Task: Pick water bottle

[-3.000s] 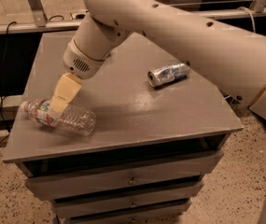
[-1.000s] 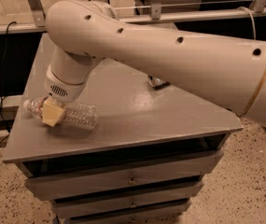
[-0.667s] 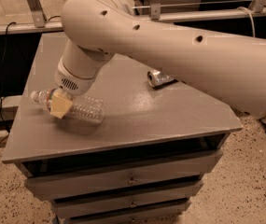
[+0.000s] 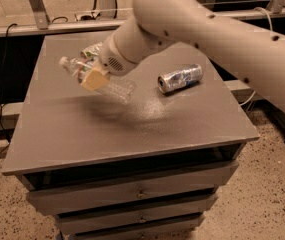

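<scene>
Your gripper (image 4: 94,79) was clamped across the water bottle (image 4: 119,88), held just above the cabinet top (image 4: 132,134), long axis slanting from raised cap down toward the silver can (image 4: 180,77).

Pale things over a grey top.
The tan-yellow gripper (image 4: 93,79), left of centre above the grey table (image 4: 132,134), clasps the clear water bottle (image 4: 119,89), its label perhaps orange-red; right of it, a silver-blue can (image 4: 180,77).
</scene>
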`<state>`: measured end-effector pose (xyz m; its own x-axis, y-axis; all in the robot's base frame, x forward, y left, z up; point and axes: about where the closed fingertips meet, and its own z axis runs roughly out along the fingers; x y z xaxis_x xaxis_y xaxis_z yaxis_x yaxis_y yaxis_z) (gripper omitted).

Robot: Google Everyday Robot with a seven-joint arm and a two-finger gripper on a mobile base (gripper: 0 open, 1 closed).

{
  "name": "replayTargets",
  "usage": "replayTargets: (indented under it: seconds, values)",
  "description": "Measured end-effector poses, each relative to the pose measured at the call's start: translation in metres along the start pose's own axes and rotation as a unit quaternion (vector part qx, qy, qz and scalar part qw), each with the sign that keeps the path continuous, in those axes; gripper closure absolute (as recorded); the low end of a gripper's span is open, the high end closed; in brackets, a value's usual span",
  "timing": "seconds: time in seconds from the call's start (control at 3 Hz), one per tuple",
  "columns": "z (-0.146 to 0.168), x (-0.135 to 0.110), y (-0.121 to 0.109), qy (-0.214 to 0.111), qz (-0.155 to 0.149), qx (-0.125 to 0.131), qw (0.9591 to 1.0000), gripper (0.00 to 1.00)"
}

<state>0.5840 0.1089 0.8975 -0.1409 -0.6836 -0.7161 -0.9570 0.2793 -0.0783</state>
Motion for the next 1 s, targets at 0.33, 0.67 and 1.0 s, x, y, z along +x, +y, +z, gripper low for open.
replayTargets:
  seconds: [0.33,0.67,1.0]
  values:
    - [-0.051,0.0,-0.055,-0.1,0.01,0.026,0.9946,1.0]
    - [-0.081,0.001,-0.081,-0.148,0.021,0.025,0.9885,1.0]
    - [-0.086,-0.006,-0.083,-0.155,0.019,0.027,0.9873,1.0]
